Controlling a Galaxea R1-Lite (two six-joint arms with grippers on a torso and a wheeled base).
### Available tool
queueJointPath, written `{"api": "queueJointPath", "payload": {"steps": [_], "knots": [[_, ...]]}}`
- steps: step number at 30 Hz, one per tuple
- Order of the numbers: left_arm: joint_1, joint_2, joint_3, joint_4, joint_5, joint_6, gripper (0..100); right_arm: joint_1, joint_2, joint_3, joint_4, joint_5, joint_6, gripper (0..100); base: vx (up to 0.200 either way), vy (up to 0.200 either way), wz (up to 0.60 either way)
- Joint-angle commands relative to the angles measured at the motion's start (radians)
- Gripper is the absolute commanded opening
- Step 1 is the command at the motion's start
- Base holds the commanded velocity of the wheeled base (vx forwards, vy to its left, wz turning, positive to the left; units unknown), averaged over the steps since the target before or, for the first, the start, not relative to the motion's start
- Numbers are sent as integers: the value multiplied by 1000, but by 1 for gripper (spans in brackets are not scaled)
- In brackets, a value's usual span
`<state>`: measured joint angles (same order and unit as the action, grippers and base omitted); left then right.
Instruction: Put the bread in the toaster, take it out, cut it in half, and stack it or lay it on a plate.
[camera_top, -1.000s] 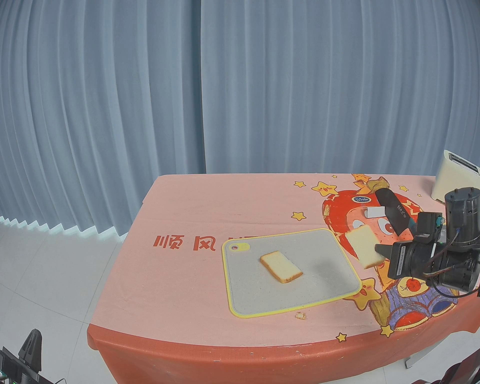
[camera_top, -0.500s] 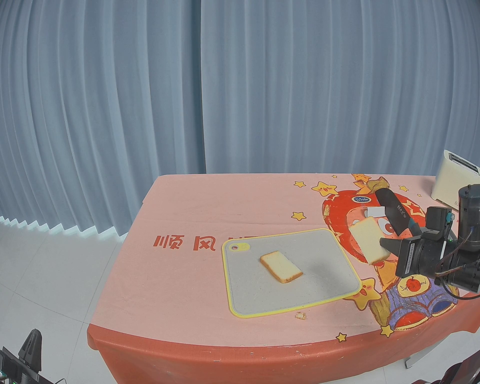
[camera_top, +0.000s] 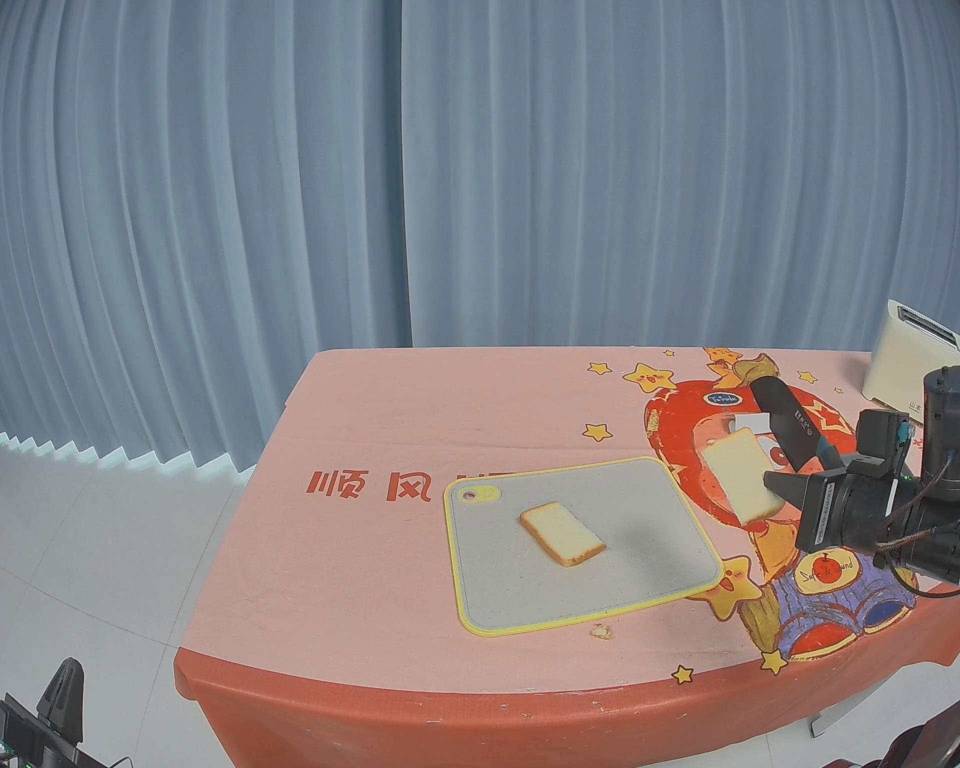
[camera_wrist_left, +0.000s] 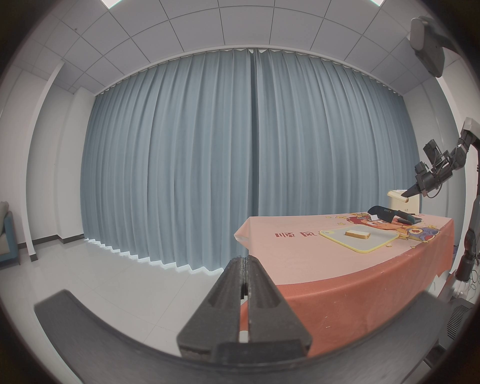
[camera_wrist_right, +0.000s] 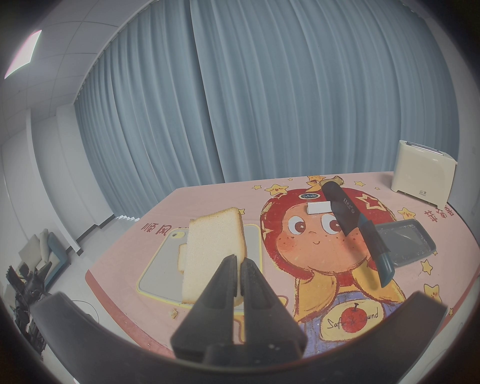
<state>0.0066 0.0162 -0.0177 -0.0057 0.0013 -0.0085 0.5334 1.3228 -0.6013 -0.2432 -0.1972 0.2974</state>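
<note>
pinching a pale square bread slice (camera_top: 740, 472) above the pink counter (camera_top: 400, 420), the right hand (camera_top: 772, 484) hangs right of the grey yellow-rimmed cutting board (camera_top: 640, 560); left hand (camera_wrist_left: 245, 267) pressed together.

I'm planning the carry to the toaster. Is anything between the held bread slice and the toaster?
Nothing visible blocks it. The right end effector holds the bread slice up off the table. The knife and dark tray lie flat on the cloth between it and the toaster, below a raised path.
</note>
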Motion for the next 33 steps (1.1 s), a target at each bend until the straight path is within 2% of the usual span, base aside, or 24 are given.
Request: {"api": "queueJointPath", "payload": {"steps": [1, 3, 33], "knots": [[0, -16, 18, 0, 0, -1, 0, 2, 3, 3, -1, 1, 0, 0, 0, 0, 0], [0, -16, 18, 0, 0, -1, 0, 0, 4, 5, -1, -1, 0, 0, 0, 0, 0], [0, -16, 18, 0, 0, -1, 0, 2, 6, 9, 1, -1, 0, 0, 0, -200, 0]]}}
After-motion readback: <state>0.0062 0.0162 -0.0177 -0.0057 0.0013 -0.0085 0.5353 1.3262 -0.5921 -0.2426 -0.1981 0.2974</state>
